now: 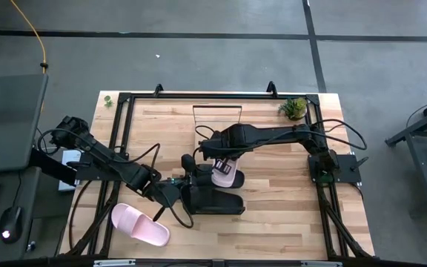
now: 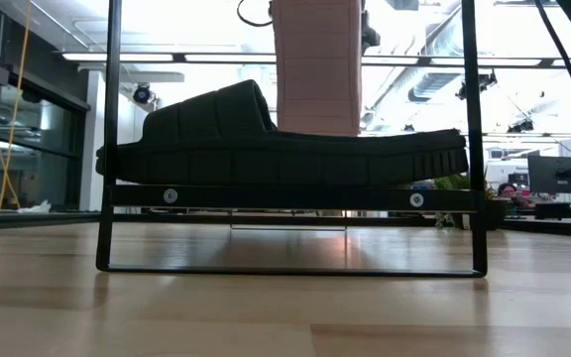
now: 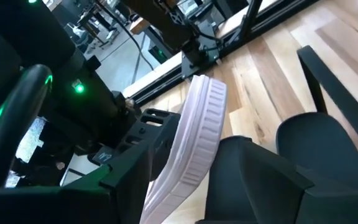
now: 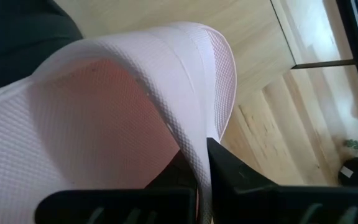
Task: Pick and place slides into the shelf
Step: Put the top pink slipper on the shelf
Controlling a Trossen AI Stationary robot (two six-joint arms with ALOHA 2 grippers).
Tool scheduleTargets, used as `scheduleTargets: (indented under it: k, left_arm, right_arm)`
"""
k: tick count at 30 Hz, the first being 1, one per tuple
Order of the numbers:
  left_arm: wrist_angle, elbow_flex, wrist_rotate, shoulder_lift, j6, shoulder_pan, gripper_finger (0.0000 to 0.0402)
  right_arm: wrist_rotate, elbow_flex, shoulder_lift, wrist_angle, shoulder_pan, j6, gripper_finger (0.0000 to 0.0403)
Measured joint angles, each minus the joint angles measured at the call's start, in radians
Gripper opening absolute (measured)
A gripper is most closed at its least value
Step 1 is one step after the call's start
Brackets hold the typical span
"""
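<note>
Right end effector [image 4: 204,155] pinches the waffle-textured pale pink slide [image 4: 104,93], seemingly by its strap.

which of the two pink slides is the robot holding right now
The pink slide mid-table, pinched at its strap by the right gripper; the other pink slide lies free near the front-left edge.

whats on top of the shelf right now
Two black slides lie on the shelf, one seen side-on in the low view. The right pincer, shut on a pink slide, hangs above.
</note>
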Motion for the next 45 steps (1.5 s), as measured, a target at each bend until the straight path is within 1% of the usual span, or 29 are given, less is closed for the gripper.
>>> scheduleTargets:
  k: [5,11,15,19,24,27,34,36,40,45]
  left_arm:
    - [0.001,0.0,0.009,0.0,-0.025,0.0,0.0223]
    - [0.002,0.0,0.029,0.0,-0.031,-0.013,0.0223]
    - [0.002,0.0,0.04,0.0,-0.022,-0.021,0.0223]
    - [-0.002,0.0,0.042,0.0,0.003,-0.029,0.0223]
    - [-0.016,0.0,0.039,0.0,0.013,-0.045,0.0223]
    - [-0.016,0.0,0.019,-0.001,0.013,-0.053,0.0223]
    - [-0.019,0.0,-0.035,-0.001,0.021,-0.061,0.0223]
    - [-0.034,0.0,-0.05,-0.001,0.031,-0.066,0.0223]
    - [-0.075,0.0,-0.133,-0.001,0.038,-0.066,0.0223]
    - [-0.14,0.0,-0.164,-0.002,0.005,-0.065,0.0223]
  right_arm:
    - [0.0,0.0,0.0,-0.002,0.0,-0.018,0.0]
    - [0.007,0.0,0.0,-0.006,0.006,-0.105,0.0]
    - [0.035,0.0,0.001,-0.006,0.017,-0.143,0.0]
    - [0.061,0.0,0.001,-0.001,0.029,-0.147,0.0]
    - [0.062,0.0,0.001,0.009,0.031,-0.138,0.0]
    - [0.061,0.0,0.002,0.034,0.031,-0.136,0.0]
    - [0.021,0.0,0.002,0.093,0.031,-0.159,0.0]
    - [0.022,0.0,0.002,0.105,0.031,-0.166,0.0]
    - [0.023,0.014,0.003,0.154,0.031,-0.203,0.0]
    - [0.032,0.056,0.004,0.222,0.033,-0.27,0.0]
